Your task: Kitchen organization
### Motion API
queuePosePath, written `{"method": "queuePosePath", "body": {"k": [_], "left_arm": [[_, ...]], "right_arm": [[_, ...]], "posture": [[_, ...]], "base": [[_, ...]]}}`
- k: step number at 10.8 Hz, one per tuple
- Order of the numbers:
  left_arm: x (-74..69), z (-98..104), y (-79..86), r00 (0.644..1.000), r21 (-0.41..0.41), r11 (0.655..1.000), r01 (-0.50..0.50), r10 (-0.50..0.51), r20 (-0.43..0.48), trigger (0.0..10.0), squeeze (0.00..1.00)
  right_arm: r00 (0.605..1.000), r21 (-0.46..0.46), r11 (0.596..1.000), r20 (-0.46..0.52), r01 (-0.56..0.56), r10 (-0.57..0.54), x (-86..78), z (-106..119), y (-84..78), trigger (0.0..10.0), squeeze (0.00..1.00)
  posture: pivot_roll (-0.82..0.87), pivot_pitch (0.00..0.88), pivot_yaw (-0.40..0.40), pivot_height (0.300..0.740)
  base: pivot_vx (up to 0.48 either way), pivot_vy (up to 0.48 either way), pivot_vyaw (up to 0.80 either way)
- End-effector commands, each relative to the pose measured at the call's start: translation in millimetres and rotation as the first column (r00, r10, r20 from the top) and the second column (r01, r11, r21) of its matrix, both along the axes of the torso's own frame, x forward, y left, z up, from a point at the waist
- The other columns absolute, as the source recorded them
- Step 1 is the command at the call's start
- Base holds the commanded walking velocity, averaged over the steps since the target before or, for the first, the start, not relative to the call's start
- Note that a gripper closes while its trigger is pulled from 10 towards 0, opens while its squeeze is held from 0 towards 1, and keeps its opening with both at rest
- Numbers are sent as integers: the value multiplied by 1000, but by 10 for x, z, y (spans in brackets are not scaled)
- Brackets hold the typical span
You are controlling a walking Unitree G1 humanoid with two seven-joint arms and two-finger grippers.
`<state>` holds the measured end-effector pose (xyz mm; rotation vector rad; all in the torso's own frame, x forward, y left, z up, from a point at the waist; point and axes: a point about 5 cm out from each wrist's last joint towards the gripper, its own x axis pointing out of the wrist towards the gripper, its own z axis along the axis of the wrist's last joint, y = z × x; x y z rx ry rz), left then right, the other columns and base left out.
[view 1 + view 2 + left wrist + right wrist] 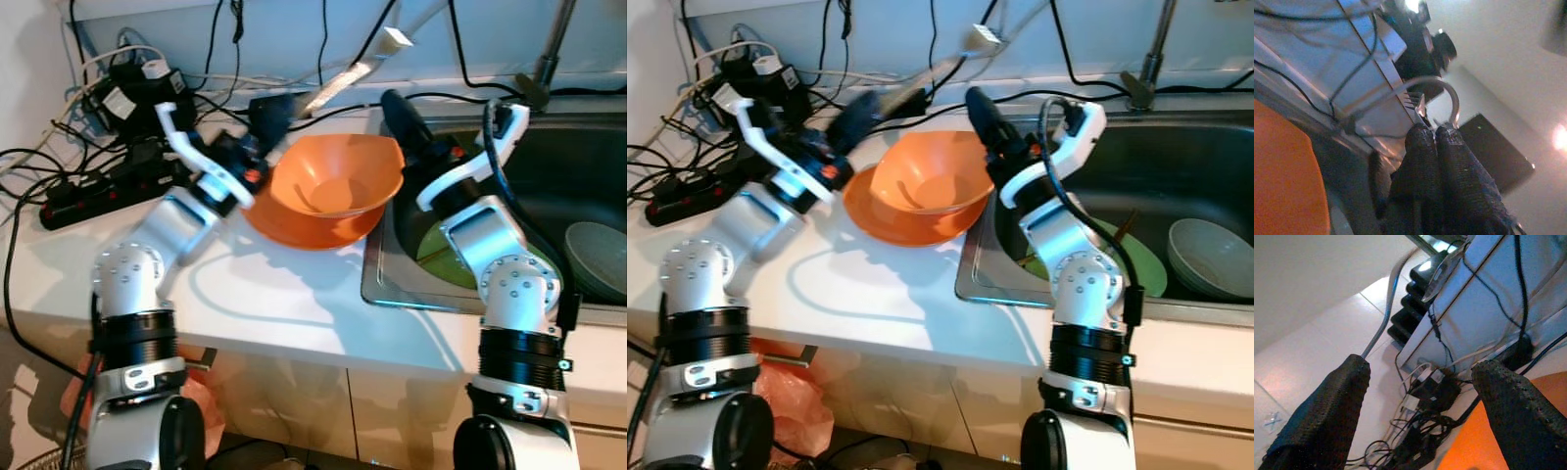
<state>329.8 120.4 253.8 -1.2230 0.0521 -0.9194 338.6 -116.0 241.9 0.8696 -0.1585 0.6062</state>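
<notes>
An orange bowl (338, 176) rests on an orange plate (294, 233) on the white counter, beside the sink. My left gripper (266, 119) is just off the bowl's back left rim. Its fingers (1435, 147) are shut, with a metal fork held between them. My right gripper (402, 116) hovers at the bowl's right rim, over the sink's edge. It is open, its two fingers (1327, 406) set wide apart, and the orange bowl (1484, 445) lies below them.
Black power strips and tangled cables (108, 181) crowd the counter's back left. The steel sink (588, 157) on the right holds a green plate (441, 262) and a grey dish (600, 259). A faucet (549, 49) rises behind it. The counter's front edge is near my body.
</notes>
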Motion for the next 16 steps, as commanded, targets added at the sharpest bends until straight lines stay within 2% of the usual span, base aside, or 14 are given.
{"method": "queuePosePath", "body": {"k": [1,4,6,7,9,10,11,13,16], "left_arm": [[-63,58,-29,999,1,999,39,-39,38,0,0],[-206,77,-226,991,13,992,123,-124,57,0,0],[-188,57,-183,991,2,992,126,-126,40,0,0],[-100,24,-111,998,1,998,61,-61,21,0,0],[-51,80,15,999,-18,1000,11,-10,43,0,0],[-25,88,95,999,-12,1000,-29,29,44,0,0],[-12,67,113,999,-8,999,-39,40,34,0,0],[-2,19,46,999,8,1000,-28,28,15,0,0],[-25,-8,-44,999,4,1000,25,-25,24,0,0]], "right_arm": [[998,0,998,21,-62,62,-1,72,134,10000,0],[993,46,992,27,-118,117,37,92,229,10000,0],[993,49,992,29,-118,116,57,94,261,10000,0],[993,52,992,31,-115,114,69,96,255,10000,0],[998,49,996,8,-68,68,84,46,169,10000,0],[1000,66,998,-5,-10,10,87,30,66,10000,0],[1000,82,997,5,4,-4,62,52,16,10000,0],[999,100,995,36,-5,2,7,100,-24,10000,0],[996,99,992,50,-78,73,-24,118,105,10000,0]], "posture": [[105,43,173,740],[110,43,172,740],[108,43,170,740],[110,42,165,740],[111,42,164,740],[109,43,163,740],[105,44,164,740],[100,43,166,740],[105,41,164,740]], "base": [[0,0,0],[0,0,0],[0,0,0],[0,0,0],[0,0,0],[0,0,0],[0,0,0],[0,0,0],[0,0,0]]}}
